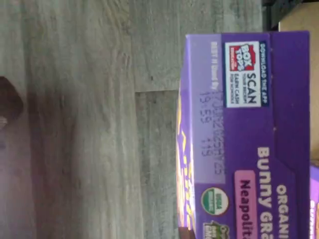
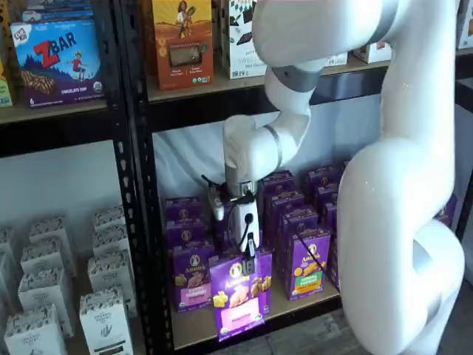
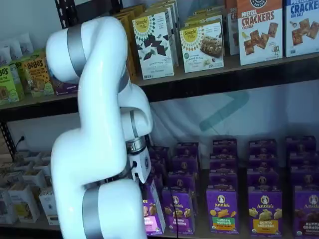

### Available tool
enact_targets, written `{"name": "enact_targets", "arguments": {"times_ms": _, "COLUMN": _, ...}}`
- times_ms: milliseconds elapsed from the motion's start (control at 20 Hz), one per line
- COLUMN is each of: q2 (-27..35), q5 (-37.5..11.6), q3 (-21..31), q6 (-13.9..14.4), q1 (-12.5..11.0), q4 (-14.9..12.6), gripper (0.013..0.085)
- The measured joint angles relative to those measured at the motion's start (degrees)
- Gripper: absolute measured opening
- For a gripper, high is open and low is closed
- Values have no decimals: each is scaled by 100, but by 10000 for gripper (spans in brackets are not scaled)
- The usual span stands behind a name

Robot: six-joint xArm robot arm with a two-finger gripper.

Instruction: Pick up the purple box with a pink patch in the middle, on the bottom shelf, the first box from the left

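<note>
The purple box (image 2: pixel 238 296), an Annie's carton with a pink label band, hangs just in front of the edge of the bottom shelf (image 2: pixel 194 328). My gripper (image 2: pixel 248 254) comes down onto its top, and its black fingers are closed on it. In a shelf view the box (image 3: pixel 151 215) shows low down, partly hidden behind my white arm. The wrist view shows the box's top and front (image 1: pixel 249 129) close up, with a Box Tops mark and the pink patch (image 1: pixel 244 199), above a grey plank floor (image 1: pixel 89 124).
More purple Annie's cartons stand in rows on the bottom shelf, one with a pink band (image 2: pixel 191 277) and one with a green band (image 2: pixel 309 264). White cartons (image 2: pixel 103 318) fill the left bay beyond a black upright (image 2: pixel 140 222). The upper board (image 2: pixel 192 85) carries orange and white boxes.
</note>
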Motion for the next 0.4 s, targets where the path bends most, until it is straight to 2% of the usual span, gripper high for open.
{"name": "enact_targets", "arguments": {"times_ms": 400, "q2": -499, "q5": 130, "q3": 286, "q6": -276, "q1": -119, "q4": 178, "gripper": 330}}
